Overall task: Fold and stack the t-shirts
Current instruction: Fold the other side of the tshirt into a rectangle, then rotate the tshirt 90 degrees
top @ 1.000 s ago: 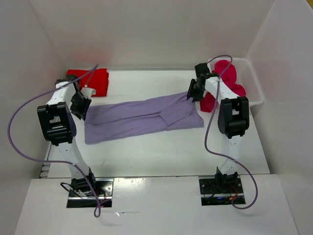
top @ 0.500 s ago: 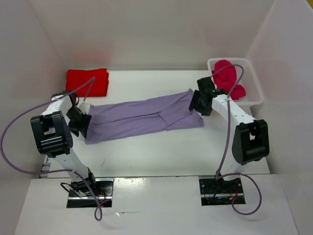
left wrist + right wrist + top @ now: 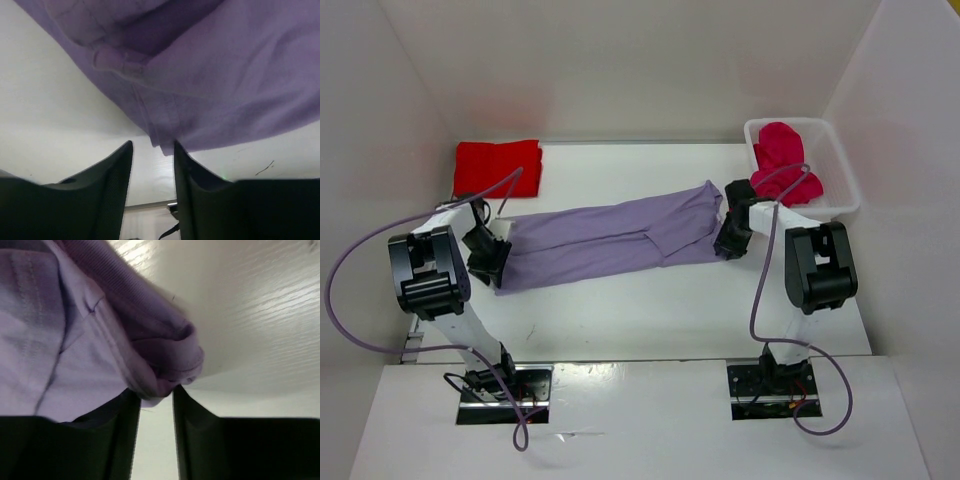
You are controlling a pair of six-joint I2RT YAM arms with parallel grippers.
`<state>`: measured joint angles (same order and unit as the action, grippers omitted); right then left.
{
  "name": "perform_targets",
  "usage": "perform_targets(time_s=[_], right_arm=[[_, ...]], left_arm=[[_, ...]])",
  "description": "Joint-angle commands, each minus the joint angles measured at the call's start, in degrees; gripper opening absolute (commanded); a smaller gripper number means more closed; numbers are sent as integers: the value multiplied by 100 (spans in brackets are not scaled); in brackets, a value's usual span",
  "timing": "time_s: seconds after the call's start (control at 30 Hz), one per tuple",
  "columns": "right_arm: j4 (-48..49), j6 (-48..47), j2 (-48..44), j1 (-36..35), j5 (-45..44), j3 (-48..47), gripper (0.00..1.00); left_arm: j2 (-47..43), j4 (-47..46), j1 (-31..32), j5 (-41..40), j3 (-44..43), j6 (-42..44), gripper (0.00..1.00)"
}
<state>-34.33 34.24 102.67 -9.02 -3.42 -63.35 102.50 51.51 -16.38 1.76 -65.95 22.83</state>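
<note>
The pale lavender t-shirt [image 3: 610,235] lies as a long folded strip across the middle of the table. My left gripper [image 3: 492,265] is at its near left corner. In the left wrist view that gripper [image 3: 153,145] is open, and the shirt's corner [image 3: 162,142] hangs at the fingertips. My right gripper [image 3: 728,243] is at the shirt's near right corner. It [image 3: 156,390] is open, with a bunched fold of lavender cloth [image 3: 160,370] dipping between its tips. The bright red t-shirt [image 3: 498,167] lies folded at the back left. The crimson t-shirt [image 3: 782,160] is heaped in the bin.
The white plastic bin [image 3: 845,185] stands at the back right against the side wall. White walls close in the table on the left, back and right. Purple cables loop out from both arms.
Both grippers came from the shirt's far corners toward its near corners. The jaws widened, then narrowed a little. The lavender strip shifted slightly.
</note>
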Motion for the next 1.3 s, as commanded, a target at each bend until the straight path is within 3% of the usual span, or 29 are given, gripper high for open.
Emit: perform_targets(time_s=[0.0,0.1,0.13,0.43,0.5,0.53,0.57,0.63,0.7,0.73,0.8,0.9,1.07,1.27], right_arm=[[374,249,33,207,254,534,32],[427,355,-265,321,377,876,8],[375,355,-352,322,377,964,0],[-381,1233,-1811,313,729,1589,0],[-574,1549,-2066,190,667,1667,4],[-836,1681,-2319,190,554,1668,17],[-952,1822,-2470,103,457,1738,21],[-1241,2244,-2986,-38,185,1817,24],[-1435,2446,-3279,-39,70,1879,45],[-1515,2586,-3410,-39,0,1940,51],[-1630,2641,-3736,-39,-1,1941,61],[-1814,2808,-4061,-92,-202,1880,62],[-1630,2808,-4230,-92,-335,1949,62],[-778,2860,-3747,-92,-501,2169,66]], left_arm=[[199,-299,74,-35,74,-155,36],[262,-413,74,-35,74,-156,5],[262,-500,74,-35,126,-156,1],[-273,-624,-66,-500,241,265,0],[-397,-555,-128,-834,302,389,0],[-467,-554,-128,-931,302,476,0],[-468,-493,-128,-993,355,477,0],[-468,-405,-128,-993,416,538,0],[-520,-291,-128,-993,583,600,0],[-520,-290,-128,-1046,584,600,1],[-520,-28,-181,-1046,663,661,17],[-625,323,-374,-959,297,793,40],[-687,423,-305,173,-1012,864,54],[-327,-1174,415,-35,-1499,355,64]])
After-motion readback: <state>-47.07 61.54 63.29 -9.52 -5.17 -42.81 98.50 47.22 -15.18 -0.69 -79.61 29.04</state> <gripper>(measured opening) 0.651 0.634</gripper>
